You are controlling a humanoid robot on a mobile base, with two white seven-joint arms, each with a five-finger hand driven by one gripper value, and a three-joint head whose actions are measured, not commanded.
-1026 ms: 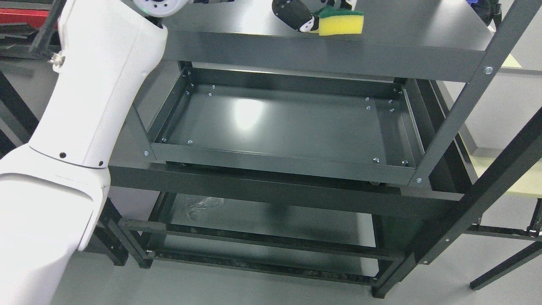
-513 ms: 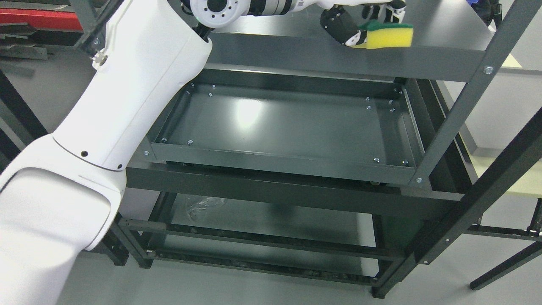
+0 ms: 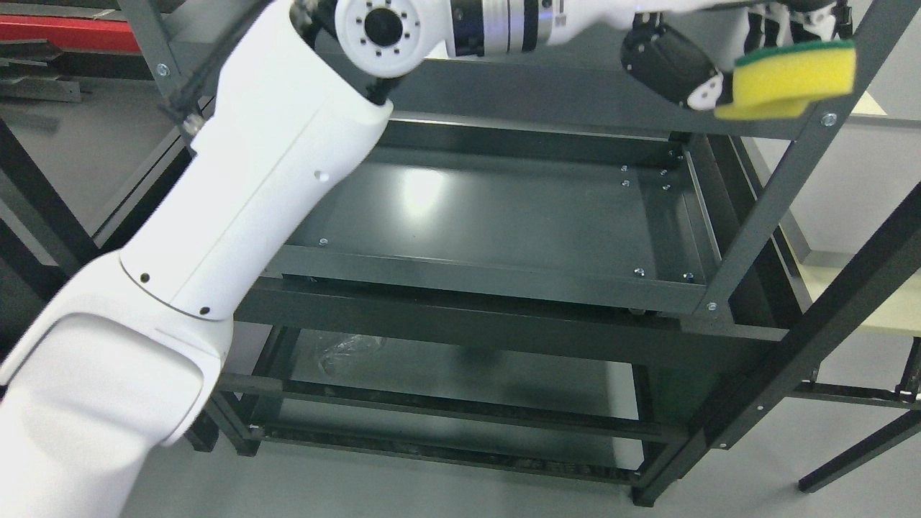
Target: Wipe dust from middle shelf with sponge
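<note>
My left arm comes in from the lower left and reaches across the top of the picture. Its hand (image 3: 727, 65) is shut on a yellow sponge (image 3: 791, 79) with a green scouring top. The sponge is at the front right corner of the upper dark shelf (image 3: 547, 93), beside the right front post (image 3: 799, 165), and hangs slightly past the shelf's front edge. Below it lies the middle shelf (image 3: 504, 216), a dark tray with a raised rim and a bright light reflection on its floor. My right arm does not show.
A lower shelf (image 3: 446, 374) holds a crumpled clear plastic piece (image 3: 345, 349). Black frame legs (image 3: 827, 324) cross at the right. A pale yellow table (image 3: 892, 302) stands at the far right. Grey floor surrounds the rack.
My left arm swung to the right, carrying the sponge from the middle of the upper shelf's front to its right front corner.
</note>
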